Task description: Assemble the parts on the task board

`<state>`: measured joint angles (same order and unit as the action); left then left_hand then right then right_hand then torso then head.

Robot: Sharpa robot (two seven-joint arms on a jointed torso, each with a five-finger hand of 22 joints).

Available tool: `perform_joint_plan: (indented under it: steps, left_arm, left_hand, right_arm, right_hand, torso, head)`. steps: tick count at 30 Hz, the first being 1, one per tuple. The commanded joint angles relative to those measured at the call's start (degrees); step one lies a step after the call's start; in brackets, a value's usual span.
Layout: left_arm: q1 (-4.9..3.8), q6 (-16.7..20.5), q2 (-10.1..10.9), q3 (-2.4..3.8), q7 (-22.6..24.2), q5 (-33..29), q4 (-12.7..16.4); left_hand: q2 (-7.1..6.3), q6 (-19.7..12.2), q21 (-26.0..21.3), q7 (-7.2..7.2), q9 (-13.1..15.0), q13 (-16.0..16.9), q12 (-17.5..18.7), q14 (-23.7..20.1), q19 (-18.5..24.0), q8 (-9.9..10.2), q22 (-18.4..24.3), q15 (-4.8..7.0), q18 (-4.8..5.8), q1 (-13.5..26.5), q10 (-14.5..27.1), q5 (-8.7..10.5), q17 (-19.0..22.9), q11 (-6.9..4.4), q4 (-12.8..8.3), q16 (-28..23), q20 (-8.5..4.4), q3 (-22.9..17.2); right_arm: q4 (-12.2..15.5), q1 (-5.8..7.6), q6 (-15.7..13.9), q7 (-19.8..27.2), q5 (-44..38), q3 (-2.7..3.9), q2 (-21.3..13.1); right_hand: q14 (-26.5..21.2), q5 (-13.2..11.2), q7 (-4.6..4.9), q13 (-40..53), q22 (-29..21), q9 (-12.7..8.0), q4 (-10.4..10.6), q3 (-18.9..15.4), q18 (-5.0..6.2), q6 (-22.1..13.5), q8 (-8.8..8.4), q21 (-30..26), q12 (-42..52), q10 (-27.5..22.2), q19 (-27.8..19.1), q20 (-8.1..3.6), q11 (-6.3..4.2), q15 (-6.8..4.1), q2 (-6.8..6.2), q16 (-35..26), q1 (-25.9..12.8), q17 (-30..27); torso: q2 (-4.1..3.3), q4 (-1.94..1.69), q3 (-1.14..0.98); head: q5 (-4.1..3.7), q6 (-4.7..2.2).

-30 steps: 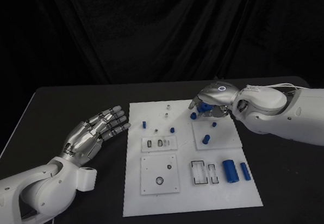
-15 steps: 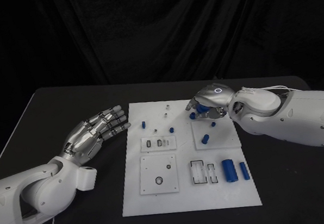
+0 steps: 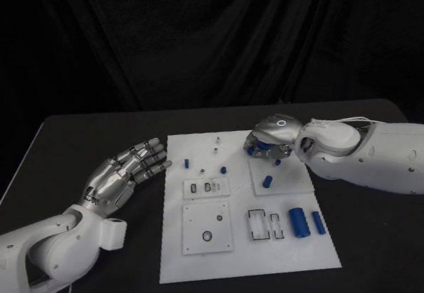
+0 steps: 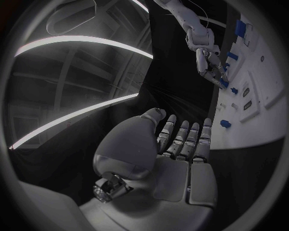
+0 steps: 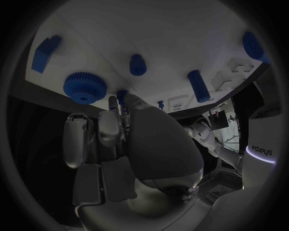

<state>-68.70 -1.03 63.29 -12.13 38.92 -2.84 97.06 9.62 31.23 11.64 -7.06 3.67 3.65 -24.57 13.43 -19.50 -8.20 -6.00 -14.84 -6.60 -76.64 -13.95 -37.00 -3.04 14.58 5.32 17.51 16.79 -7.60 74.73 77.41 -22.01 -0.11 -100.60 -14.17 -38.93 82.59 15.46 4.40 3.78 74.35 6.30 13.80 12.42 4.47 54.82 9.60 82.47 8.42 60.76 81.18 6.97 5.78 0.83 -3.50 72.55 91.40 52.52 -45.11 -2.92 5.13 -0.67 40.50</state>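
Observation:
The white task board lies mid-table with blue parts on it: two long cylinders near its right edge, a short one, and small pegs. My right hand is curled over the board's far right corner. In the right wrist view its thumb and a fingertip meet on a small blue part, beside a blue gear, a blue block and two cylinders. My left hand hovers left of the board, fingers apart and holding nothing; its palm faces the board.
Square inset plates with slots sit on the board's near half. Black table surrounds the board, with a dark curtain behind. The right forearm stretches over the table right of the board.
The right hand has shifted slightly left and down, fingers curling tighter over the blue parts. The left hand has stayed still.

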Motion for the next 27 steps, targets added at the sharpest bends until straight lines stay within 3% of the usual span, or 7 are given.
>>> perform_joint_plan:
  steps: [1,4,9,12,17,22,27]
  left_arm:
    - [-0.04,-1.12,-0.13,0.03,11.34,0.15,0.18]
    - [-0.04,-1.22,-0.14,0.03,11.23,0.15,0.29]
    - [-0.03,-1.27,-0.11,0.03,11.03,0.15,0.39]
    - [-0.02,-1.16,0.03,0.03,10.9,0.15,0.4]
    - [-0.02,-1.01,0.18,0.03,10.76,0.15,0.42]
    - [-0.02,-0.95,0.05,0.03,10.65,0.15,0.34]
    - [-0.02,-0.87,0.02,0.03,10.49,0.15,0.4]
  left_hand:
    - [0.38,-0.06,-0.04,-0.27,-0.04,-0.02,-0.22,-0.43,-0.01,0.32,0.05,-0.01,1.03,0.36,-0.02,-0.16,0.04,0.48,0.01,-0.05,-0.11,-0.3]
    - [0.43,-0.11,-0.05,-0.3,-0.05,-0.03,-0.21,-0.46,0.01,0.35,0.06,-0.01,1.03,0.42,0.02,-0.16,0.04,0.49,-0.06,-0.05,-0.11,-0.46]
    - [0.52,-0.16,-0.07,-0.35,-0.06,-0.04,-0.21,-0.52,0.05,0.39,0.08,-0.03,1.03,0.52,0.09,-0.12,0.05,0.55,-0.18,-0.06,-0.1,-0.74]
    - [0.65,-0.2,-0.09,-0.42,-0.07,-0.04,-0.25,-0.55,0.09,0.43,0.1,-0.06,1.04,0.65,0.13,-0.1,0.04,0.59,-0.3,-0.02,-0.1,-1.1]
    - [0.69,-0.13,-0.07,-0.43,-0.06,-0.03,-0.31,-0.55,0.07,0.42,0.1,-0.07,1.04,0.69,0.12,-0.09,0.04,0.6,-0.36,0.01,-0.1,-1.24]
    - [0.69,-0.13,-0.07,-0.43,-0.06,-0.03,-0.31,-0.55,0.07,0.42,0.1,-0.07,1.04,0.69,0.12,-0.09,0.04,0.6,-0.36,0.01,-0.1,-1.24]
    - [0.73,-0.11,-0.1,-0.46,-0.05,-0.03,-0.32,-0.56,0.12,0.42,0.12,-0.05,1.04,0.75,0.14,-0.09,0.03,0.61,-0.47,0.04,-0.1,-1.45]
  right_arm:
    - [-0.69,-0.44,-1.1,0.28,-0.61,0.0,0.33]
    - [-1.22,-0.64,-2.05,0.8,-0.61,0.0,0.59]
    - [-1.22,-0.78,-5.27,1.89,-0.61,0.0,0.43]
    - [-0.6,-0.64,-7.53,2.15,-0.61,0.04,0.05]
    - [0.96,1.21,-8.79,1.56,0.12,0.1,-0.19]
    - [1.9,4.03,-6.67,0.69,3.48,0.13,0.69]
    - [0.56,5.57,-4.78,0.03,4.72,0.25,3.12]
  right_hand:
    - [0.06,0.18,0.12,0.08,0.06,0.37,-0.19,0.61,-0.77,0.74,0.35,-0.37,-0.22,0.72,-0.09,-0.05,-0.18,-0.1,-0.13,-0.24,0.73,-0.07]
    - [-0.08,0.03,0.52,0.09,-0.08,0.98,-0.5,1.45,-0.73,1.89,0.84,-0.51,-0.41,1.62,-0.24,-0.24,-0.41,-0.29,-0.28,-0.51,0.79,-0.36]
    - [0.02,-0.79,1.29,0.33,0.06,3.1,-1.72,2.84,-0.71,5.54,2.84,-0.61,-0.04,5.91,-0.26,-1.34,-2.02,-1.6,-0.31,-0.72,0.98,-0.2]
    - [0.2,-1.95,1.18,0.28,0.44,4.58,-2.32,3.34,-0.8,6.92,3.75,-0.55,-0.48,8.19,-0.03,-2.01,-2.73,-2.23,-0.45,-1.0,0.69,-0.21]
    - [0.34,-4.19,1.18,0.17,0.48,5.6,-2.58,3.5,-0.81,7.12,3.96,-0.67,-1.38,9.31,-0.01,-2.29,-2.97,-2.45,-0.67,-1.25,0.31,-0.2]
    - [0.35,-5.55,1.43,0.09,0.47,6.1,-2.97,3.84,-0.81,6.7,3.7,-0.78,-2.26,9.39,-0.04,-2.32,-2.8,-2.36,-0.75,-1.43,0.62,-0.2]
    - [0.22,-7.4,1.5,0.07,0.3,6.54,-3.15,3.99,-0.76,6.17,3.32,-0.99,-3.24,9.2,-0.18,-2.18,-2.6,-2.21,-0.93,-1.76,0.64,-0.48]
  torso:
    - [0.03,0.03,-0.01]
    - [0.04,0.04,-0.01]
    - [0.06,0.01,-0.04]
    - [0.08,0.05,-0.03]
    - [0.1,0.05,-0.03]
    - [0.11,0.04,-0.03]
    - [0.12,0.14,0.02]
  head:
    - [0.04,0.05]
    - [0.04,0.05]
    - [0.29,0.04]
    - [0.61,0.12]
    - [0.96,0.39]
    - [1.11,0.69]
    - [1.31,0.99]
